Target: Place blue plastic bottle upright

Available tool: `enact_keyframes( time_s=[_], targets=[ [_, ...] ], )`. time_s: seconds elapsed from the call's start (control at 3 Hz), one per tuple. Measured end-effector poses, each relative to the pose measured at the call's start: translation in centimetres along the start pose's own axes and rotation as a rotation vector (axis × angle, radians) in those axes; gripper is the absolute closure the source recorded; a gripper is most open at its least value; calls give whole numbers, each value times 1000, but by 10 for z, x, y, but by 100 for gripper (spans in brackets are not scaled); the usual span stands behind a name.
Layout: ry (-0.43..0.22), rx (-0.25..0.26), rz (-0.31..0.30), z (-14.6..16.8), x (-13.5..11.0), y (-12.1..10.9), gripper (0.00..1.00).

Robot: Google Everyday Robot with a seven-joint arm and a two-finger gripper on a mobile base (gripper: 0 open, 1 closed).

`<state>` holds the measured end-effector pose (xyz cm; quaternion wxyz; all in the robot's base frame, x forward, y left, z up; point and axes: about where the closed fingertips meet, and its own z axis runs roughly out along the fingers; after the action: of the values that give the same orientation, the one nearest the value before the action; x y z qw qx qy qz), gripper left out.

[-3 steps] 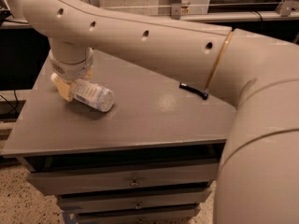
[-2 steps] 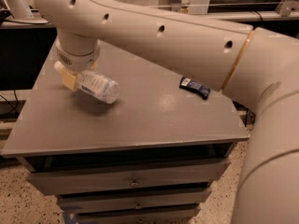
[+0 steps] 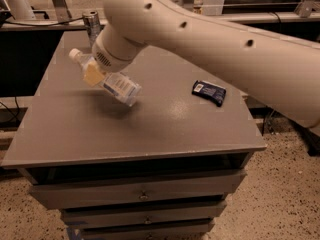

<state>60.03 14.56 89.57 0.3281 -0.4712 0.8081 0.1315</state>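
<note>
The blue plastic bottle (image 3: 114, 82) is clear with a white cap at its upper left end and a white-and-blue label. It is tilted, cap up-left, and lifted above the grey table top (image 3: 150, 129), with its shadow below it. My gripper (image 3: 93, 73) is shut on the bottle near its upper half; one tan finger pad (image 3: 92, 75) shows against the bottle. The big cream arm reaches in from the upper right and hides the gripper's far side.
A metallic can (image 3: 91, 26) stands at the table's back left, just behind the gripper. A flat dark-blue packet (image 3: 209, 92) lies at the right. Drawers sit under the table top. The table's front edge is near.
The bottle has risen off the table in my gripper and moved right, its cap end tipping upward. The arm has swung up and right.
</note>
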Motion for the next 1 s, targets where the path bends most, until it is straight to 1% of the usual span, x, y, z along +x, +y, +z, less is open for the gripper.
enact_keyframes(
  time_s=[0.33,0.67,1.0],
  targets=[
    [-194,-37,12,-4,-11,-14,100],
    [-447,-32,-13,-15,-63,-35,100],
    [-672,-16,-16,-32,-104,-48,100]
  ],
)
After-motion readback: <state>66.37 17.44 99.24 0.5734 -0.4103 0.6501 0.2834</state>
